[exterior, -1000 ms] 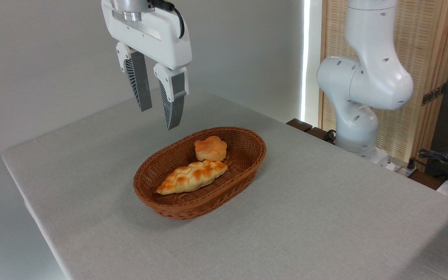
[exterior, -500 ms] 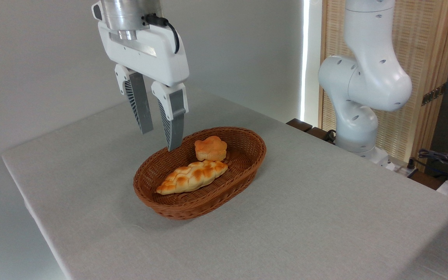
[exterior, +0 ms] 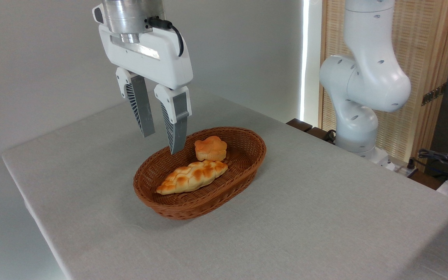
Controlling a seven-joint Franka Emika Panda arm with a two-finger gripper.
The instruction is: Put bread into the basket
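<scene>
The bread (exterior: 210, 148), a small round orange-golden bun, rests inside the oval brown wicker basket (exterior: 247, 171) near its far side. My gripper (exterior: 162, 143) hangs above the basket's left rim, left of the bun and apart from it. Its two grey fingers are spread open with nothing between them.
A long braided golden loaf (exterior: 192, 177) lies in the basket in front of the bun. The arm's white base (exterior: 358, 101) stands at the back right of the grey table (exterior: 305, 225). Cables and dark gear lie at the far right edge.
The gripper came down toward the basket over the last second, then drifted slightly right. It stayed open. The bun, loaf and basket did not move.
</scene>
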